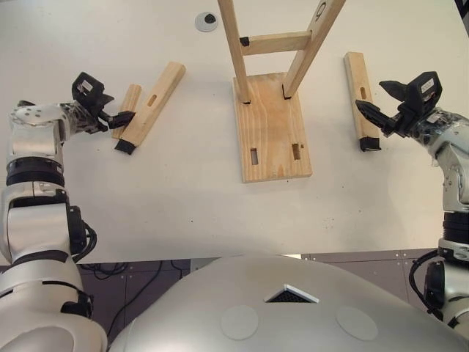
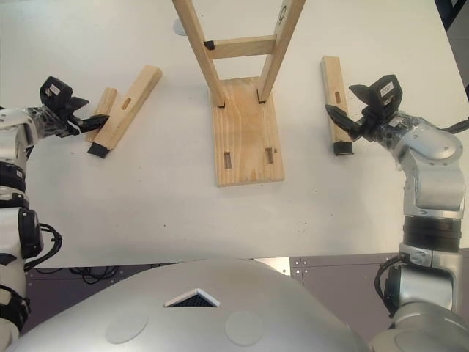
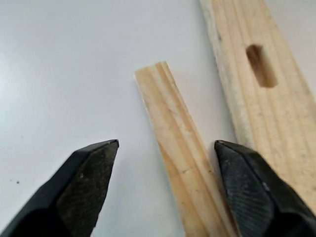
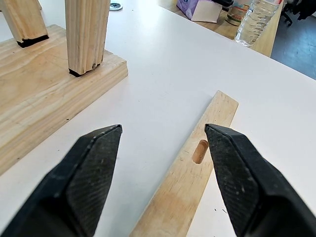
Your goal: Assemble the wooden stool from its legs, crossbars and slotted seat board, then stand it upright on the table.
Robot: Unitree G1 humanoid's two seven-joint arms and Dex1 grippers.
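1. A white, matte tabletop (image 1: 183, 205) spreads wide under even light, and the shadows on it are soft.
2. On the far part of the tabletop lies a small round white disc (image 1: 207, 20) with a dark centre.
3. Below the tabletop's near edge is a dark grey tiled floor (image 1: 157, 270) with black cables (image 1: 102, 273) lying on it.
4. In the right wrist view, a light wooden desk (image 4: 256, 42) stands past the tabletop's edge. It carries a clear plastic bottle (image 4: 254, 19) and a purple box (image 4: 197, 9).
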